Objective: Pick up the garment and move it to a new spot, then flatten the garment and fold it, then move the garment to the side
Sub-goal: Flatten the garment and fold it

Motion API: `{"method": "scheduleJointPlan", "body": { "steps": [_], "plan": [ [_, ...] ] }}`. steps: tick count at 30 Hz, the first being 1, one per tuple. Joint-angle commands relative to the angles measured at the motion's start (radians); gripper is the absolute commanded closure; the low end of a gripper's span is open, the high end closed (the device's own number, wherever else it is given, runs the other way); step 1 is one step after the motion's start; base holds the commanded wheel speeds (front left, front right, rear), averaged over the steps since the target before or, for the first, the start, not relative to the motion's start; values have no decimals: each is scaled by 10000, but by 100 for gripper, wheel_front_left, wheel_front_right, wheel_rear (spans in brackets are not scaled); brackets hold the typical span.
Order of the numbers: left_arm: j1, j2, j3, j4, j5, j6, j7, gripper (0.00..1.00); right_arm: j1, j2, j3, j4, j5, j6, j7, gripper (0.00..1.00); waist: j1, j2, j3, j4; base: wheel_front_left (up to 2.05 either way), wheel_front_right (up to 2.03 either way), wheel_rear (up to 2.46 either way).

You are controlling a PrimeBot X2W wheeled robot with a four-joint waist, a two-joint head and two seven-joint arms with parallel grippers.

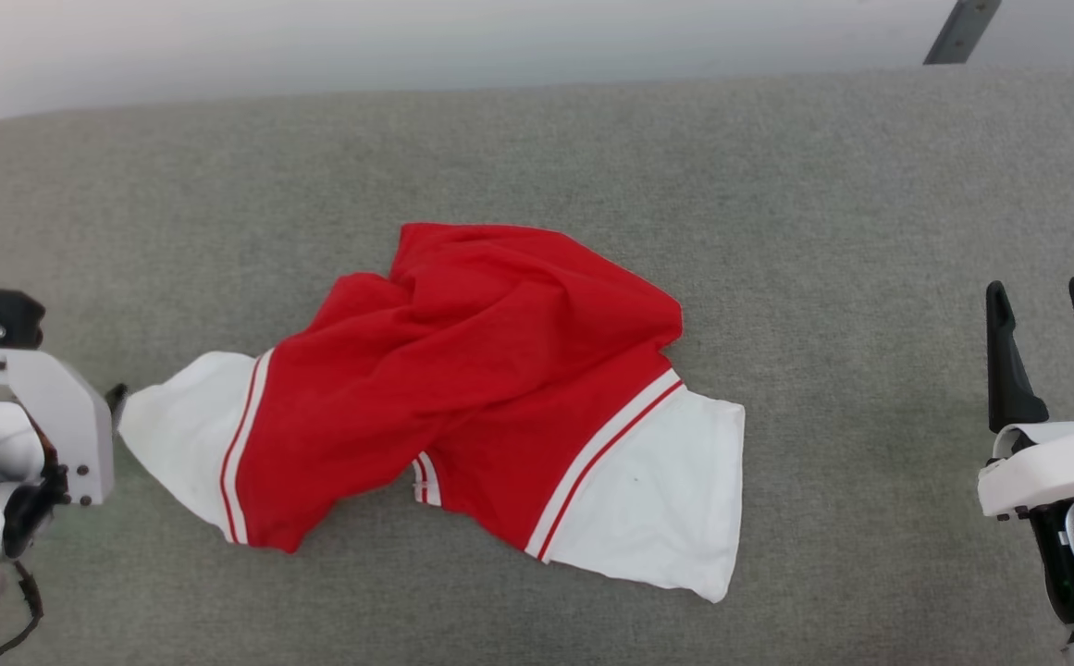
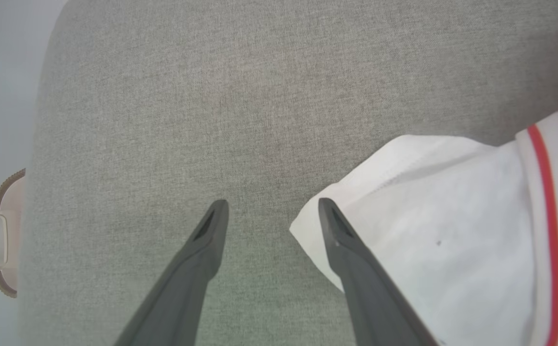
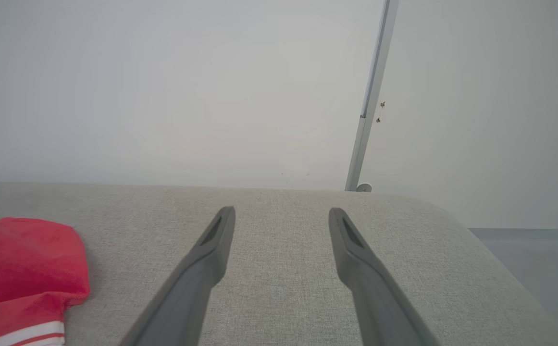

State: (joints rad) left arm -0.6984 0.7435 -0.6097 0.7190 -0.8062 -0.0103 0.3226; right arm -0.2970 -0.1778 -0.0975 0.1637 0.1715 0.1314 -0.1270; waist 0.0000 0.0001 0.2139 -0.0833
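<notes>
garment: red t-shirt with white sleeves, lying crumpled and unfolded on the grey padded surface. one sleeve is spread to each side, and the red body is bunched in folds between them.

left gripper: at the tip of the garment's left white sleeve. fingers are spread wide and clamped on nothing. in the left wrist view one finger lies over the sleeve's corner, and a little of that corner shows in the gap. contact with the cloth cannot be told.

right gripper: well apart from the garment, beyond its right sleeve. fingers are spread wide, holding nothing, over bare surface.
</notes>
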Motion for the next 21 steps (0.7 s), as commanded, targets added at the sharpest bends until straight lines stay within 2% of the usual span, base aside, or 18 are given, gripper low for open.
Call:
{"method": "scheduleJointPlan", "body": {
  "steps": [1, 7, 14, 21],
  "plan": [
    [-116, 10, 11, -60, -35, -78, 11, 0, 67, -21, -36, -55, -21, -15, -7, 0, 0, -1, -130, 109, 0, 0, 0],
    [12, -133, 43, -381, -483, -227, 655, 0, 261, 4, -92, -204, -105, -15, 108, 0, 0, -1, -360, 282, 0, 0, 0],
    [256, -158, -275, -898, -546, 39, 1613, 0, 406, -22, 0, -549, -121, -15, 235, 0, 0, -1, -416, 311, 0, 0, 0],
    [335, -101, -200, -893, -631, 300, 1636, 0, 516, 2, 3, -1049, -52, -15, 289, 0, 0, -1, -120, 44, 0, 0, 0]
  ]
}}
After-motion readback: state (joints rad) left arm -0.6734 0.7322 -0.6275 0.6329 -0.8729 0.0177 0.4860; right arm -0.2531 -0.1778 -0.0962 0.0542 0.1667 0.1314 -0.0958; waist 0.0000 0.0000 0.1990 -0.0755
